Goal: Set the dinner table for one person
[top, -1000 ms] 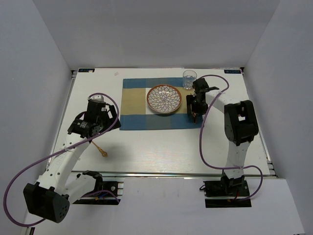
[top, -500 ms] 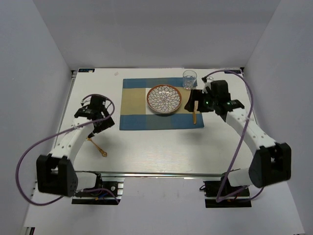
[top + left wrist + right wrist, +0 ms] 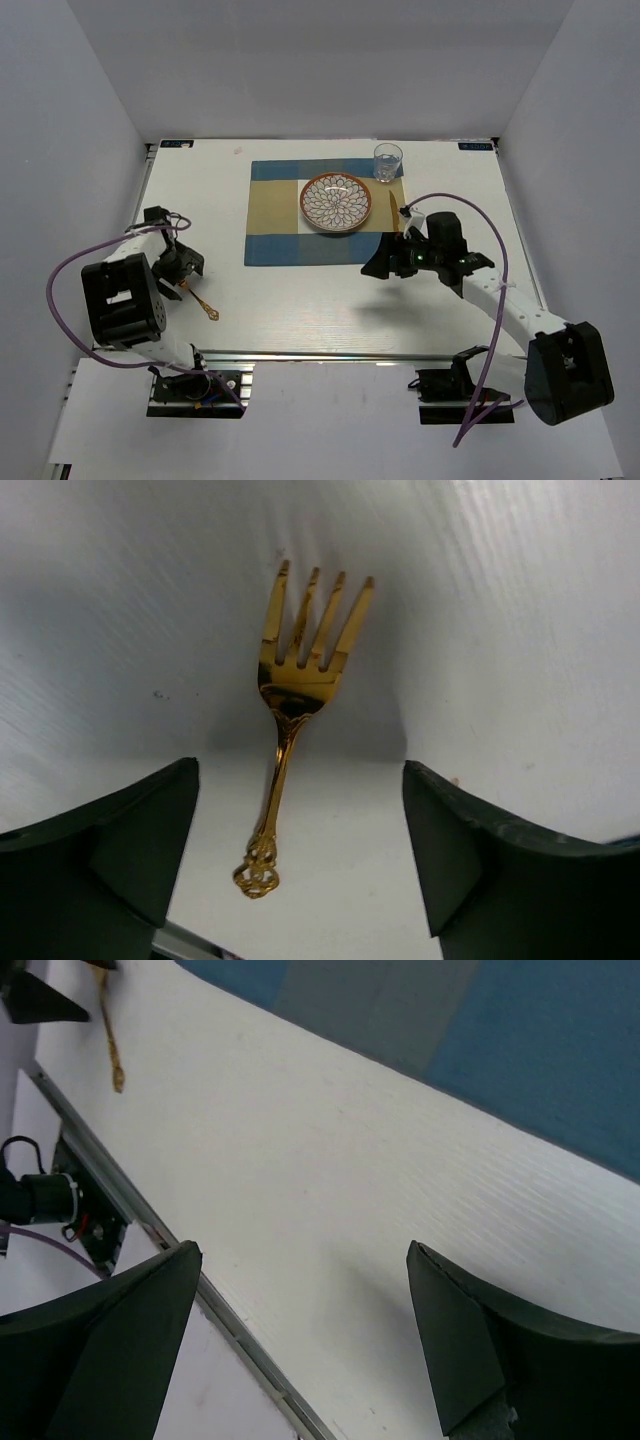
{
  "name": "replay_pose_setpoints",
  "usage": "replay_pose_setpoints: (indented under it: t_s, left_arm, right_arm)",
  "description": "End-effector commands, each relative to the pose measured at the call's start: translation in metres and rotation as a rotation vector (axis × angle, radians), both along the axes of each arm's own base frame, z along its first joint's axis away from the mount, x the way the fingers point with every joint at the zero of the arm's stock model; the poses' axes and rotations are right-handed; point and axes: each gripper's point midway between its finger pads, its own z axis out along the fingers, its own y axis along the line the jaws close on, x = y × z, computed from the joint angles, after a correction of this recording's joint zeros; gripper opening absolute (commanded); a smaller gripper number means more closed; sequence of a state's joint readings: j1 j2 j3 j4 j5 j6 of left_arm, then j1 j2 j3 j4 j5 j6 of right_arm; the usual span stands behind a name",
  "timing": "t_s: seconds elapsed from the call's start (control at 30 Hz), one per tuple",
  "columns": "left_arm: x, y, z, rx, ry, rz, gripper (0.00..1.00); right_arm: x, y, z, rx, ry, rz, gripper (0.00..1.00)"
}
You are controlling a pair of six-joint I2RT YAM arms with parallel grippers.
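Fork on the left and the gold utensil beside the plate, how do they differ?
The fork lies on the bare table, left of the placemat; the utensil lies on the placemat, right of the plate. The fork lies slanted; the utensil runs nearly straight front to back. Both are slim and gold, and neither is held.

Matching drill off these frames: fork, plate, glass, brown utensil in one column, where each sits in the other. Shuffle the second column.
1. gold fork
2. patterned plate
3. glass
4. thin brown utensil

A. placemat's far right corner
B. bare dinner table, left of placemat
C. on placemat, right of plate
D. middle of placemat

Pairs: 1-B, 2-D, 3-A, 4-C
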State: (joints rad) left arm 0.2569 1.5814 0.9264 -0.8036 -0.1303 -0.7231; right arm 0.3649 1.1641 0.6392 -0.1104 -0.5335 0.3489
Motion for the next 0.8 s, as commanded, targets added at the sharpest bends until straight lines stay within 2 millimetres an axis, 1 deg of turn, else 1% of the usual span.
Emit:
replay_pose_setpoints:
  t_s: [0.0,0.03,0.07,0.1,0.17,0.2,0.23,0.27,0.3,0.33,0.37,0.43,0.47,0.5,0.53,0.57,0.6,0.63,0.67,0.7,0.73,0.77]
  left_arm:
    - [0.000,-0.010,-0.014,-0.054,-0.014,0.066,0.88]
    - [-0.003,-0.011,-0.018,-0.058,-0.005,0.076,0.83]
    - [-0.011,-0.013,-0.026,-0.064,0.021,0.100,0.77]
    - [-0.014,-0.014,-0.030,-0.064,0.031,0.110,0.62]
    - [-0.023,-0.015,-0.038,-0.061,0.057,0.139,0.41]
    - [-0.024,-0.015,-0.040,-0.062,0.060,0.141,0.35]
    - [-0.025,-0.015,-0.042,-0.063,0.065,0.141,0.31]
    - [-0.025,-0.015,-0.044,-0.063,0.074,0.141,0.21]
    - [-0.024,-0.014,-0.044,-0.062,0.076,0.142,0.00]
    - [-0.025,-0.014,-0.042,-0.063,0.087,0.127,0.00]
    - [-0.012,-0.012,-0.034,-0.051,0.063,0.110,0.00]
    - [-0.002,-0.007,-0.015,-0.007,0.049,0.064,0.00]
    - [0.008,-0.003,-0.004,0.010,0.012,0.045,0.00]
    - [0.031,-0.001,0.021,0.017,-0.094,0.006,0.00]
    - [0.056,-0.012,0.038,-0.030,-0.199,-0.129,0.00]
    - [0.074,-0.023,0.054,-0.061,-0.284,-0.224,0.00]
    - [0.095,-0.026,0.076,-0.072,-0.369,-0.286,0.00]
    - [0.102,-0.040,0.086,-0.115,-0.396,-0.370,0.00]
    - [0.111,-0.048,0.094,-0.118,-0.416,-0.422,0.00]
    - [0.117,-0.053,0.098,-0.122,-0.424,-0.452,0.00]
    - [0.128,-0.056,0.104,-0.118,-0.436,-0.492,0.00]
    - [0.133,-0.066,0.105,-0.117,-0.433,-0.531,0.00]
  right_arm:
    - [0.002,0.015,0.034,0.102,-0.106,0.068,0.89]
    - [0.000,0.015,0.036,0.106,-0.112,0.065,0.89]
    - [0.003,0.016,0.041,0.117,-0.144,0.069,0.89]
    - [0.002,0.016,0.042,0.118,-0.146,0.069,0.89]
    - [0.001,0.015,0.042,0.115,-0.150,0.066,0.89]
    - [0.000,0.015,0.042,0.116,-0.150,0.066,0.89]
    - [-0.001,0.014,0.042,0.118,-0.153,0.066,0.89]
    - [0.000,0.014,0.042,0.114,-0.155,0.061,0.89]
    - [0.001,0.012,0.042,0.110,-0.157,0.055,0.89]
    - [0.000,0.012,0.043,0.110,-0.159,0.050,0.89]
    - [0.002,0.011,0.042,0.104,-0.158,0.039,0.89]
    - [0.002,0.011,0.046,0.108,-0.166,0.033,0.89]
    - [0.002,0.010,0.047,0.109,-0.169,0.027,0.89]
    - [0.002,0.009,0.048,0.112,-0.173,0.025,0.89]
    - [0.001,0.009,0.051,0.116,-0.182,0.025,0.89]
    - [-0.003,0.007,0.046,0.105,-0.156,0.019,0.89]
    - [-0.003,0.006,0.047,0.104,-0.154,0.012,0.89]
    - [-0.003,0.006,0.048,0.102,-0.156,0.008,0.89]
    - [-0.002,0.005,0.048,0.095,-0.155,-0.001,0.89]
    - [-0.002,0.005,0.048,0.091,-0.154,-0.004,0.89]
    - [-0.004,0.002,0.046,0.078,-0.136,-0.010,0.89]
    - [-0.004,0.000,0.044,0.061,-0.130,-0.021,0.89]
